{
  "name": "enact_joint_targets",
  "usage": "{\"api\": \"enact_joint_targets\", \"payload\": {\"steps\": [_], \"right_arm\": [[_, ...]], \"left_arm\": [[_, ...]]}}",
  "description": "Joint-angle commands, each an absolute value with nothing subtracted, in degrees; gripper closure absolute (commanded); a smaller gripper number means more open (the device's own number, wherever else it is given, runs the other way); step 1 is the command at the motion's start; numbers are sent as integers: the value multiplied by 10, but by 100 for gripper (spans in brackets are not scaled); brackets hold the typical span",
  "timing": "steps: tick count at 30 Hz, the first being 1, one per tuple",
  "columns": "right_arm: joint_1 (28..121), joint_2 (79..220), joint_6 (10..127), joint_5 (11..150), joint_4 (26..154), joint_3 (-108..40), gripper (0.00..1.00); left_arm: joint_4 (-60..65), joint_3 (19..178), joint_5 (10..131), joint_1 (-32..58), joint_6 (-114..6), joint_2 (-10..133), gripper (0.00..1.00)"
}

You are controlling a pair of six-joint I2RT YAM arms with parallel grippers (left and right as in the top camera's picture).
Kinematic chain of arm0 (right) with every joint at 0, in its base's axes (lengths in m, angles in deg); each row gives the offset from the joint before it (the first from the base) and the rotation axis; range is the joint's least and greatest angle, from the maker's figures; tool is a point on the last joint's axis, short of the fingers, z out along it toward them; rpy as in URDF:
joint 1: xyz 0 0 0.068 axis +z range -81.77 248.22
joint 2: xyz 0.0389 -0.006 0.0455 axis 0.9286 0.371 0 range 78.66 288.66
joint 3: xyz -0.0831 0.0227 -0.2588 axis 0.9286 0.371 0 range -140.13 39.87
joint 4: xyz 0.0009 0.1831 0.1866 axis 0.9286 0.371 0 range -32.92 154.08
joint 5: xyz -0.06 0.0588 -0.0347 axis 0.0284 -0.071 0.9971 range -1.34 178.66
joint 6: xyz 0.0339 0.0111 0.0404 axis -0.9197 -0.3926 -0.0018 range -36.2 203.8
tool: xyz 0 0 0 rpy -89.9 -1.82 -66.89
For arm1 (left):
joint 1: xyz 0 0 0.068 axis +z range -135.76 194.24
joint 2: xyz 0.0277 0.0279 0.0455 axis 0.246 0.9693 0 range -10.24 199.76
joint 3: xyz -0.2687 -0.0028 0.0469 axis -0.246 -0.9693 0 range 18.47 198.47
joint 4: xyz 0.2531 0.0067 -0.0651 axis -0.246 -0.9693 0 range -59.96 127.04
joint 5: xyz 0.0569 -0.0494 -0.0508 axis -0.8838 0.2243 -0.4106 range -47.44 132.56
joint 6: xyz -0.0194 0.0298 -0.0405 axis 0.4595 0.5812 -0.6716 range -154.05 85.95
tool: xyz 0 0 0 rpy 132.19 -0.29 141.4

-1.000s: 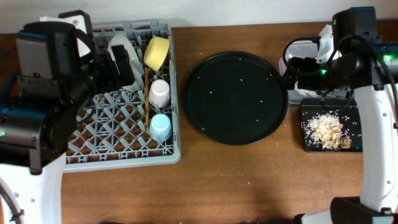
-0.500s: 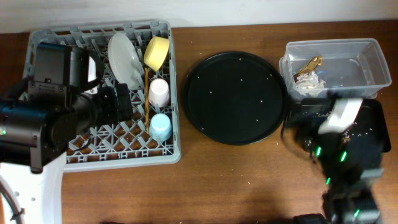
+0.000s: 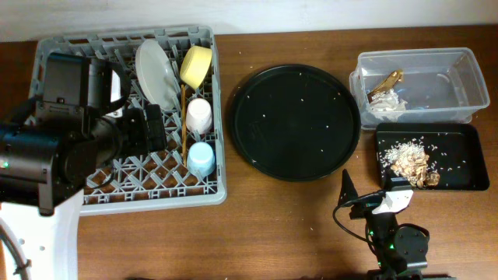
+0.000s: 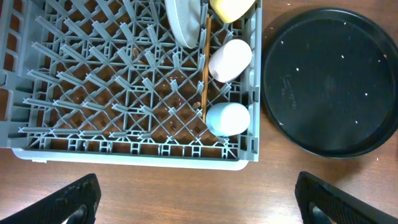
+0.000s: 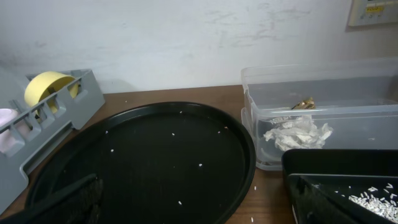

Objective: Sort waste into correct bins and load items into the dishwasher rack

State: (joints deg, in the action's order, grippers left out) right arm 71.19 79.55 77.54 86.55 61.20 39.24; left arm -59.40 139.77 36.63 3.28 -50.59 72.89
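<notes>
Left end effector (image 4: 196,186) hangs spread and empty above the dishwasher rack (image 3: 148,187) at the counter's far left corner. Right end effector (image 5: 193,208), likewise spread and empty, sits low by the near edge. Sorting looks complete, so parking well means lowering the arms, touching nothing. Overhead shows plate (image 3: 153,71), yellow bowl (image 3: 196,64), pink cup (image 3: 200,115) and blue cup (image 3: 201,159) racked, and scraps (image 3: 412,163) in the black tray (image 3: 467,144) by the right edge. Only the right wrist view shows napkin (image 5: 297,134) and wrapper (image 5: 303,103) side-on inside the clear tub (image 5: 348,81).

Two cups (image 3: 200,115) (image 3: 201,159), two bins (image 3: 447,82) (image 3: 461,152), one rack (image 3: 132,176)
</notes>
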Motion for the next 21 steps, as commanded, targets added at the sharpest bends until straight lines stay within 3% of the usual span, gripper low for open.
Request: {"api": "enact_joint_targets", "payload": {"steps": [1,13,16,21], "right_arm": [[716,790,772,874,616,396,2],[716,790,772,874,616,396,2],[716,790,772,874,616,396,1],[716,790,772,874,616,396,2]], "left_arm": [[-593,1399,368,33,-512,728,0],[-577,1362,359,36,-512,729,0],[-405,1197,333,53,-497,716,0],[22,749,350,121,-490,584,0]]}}
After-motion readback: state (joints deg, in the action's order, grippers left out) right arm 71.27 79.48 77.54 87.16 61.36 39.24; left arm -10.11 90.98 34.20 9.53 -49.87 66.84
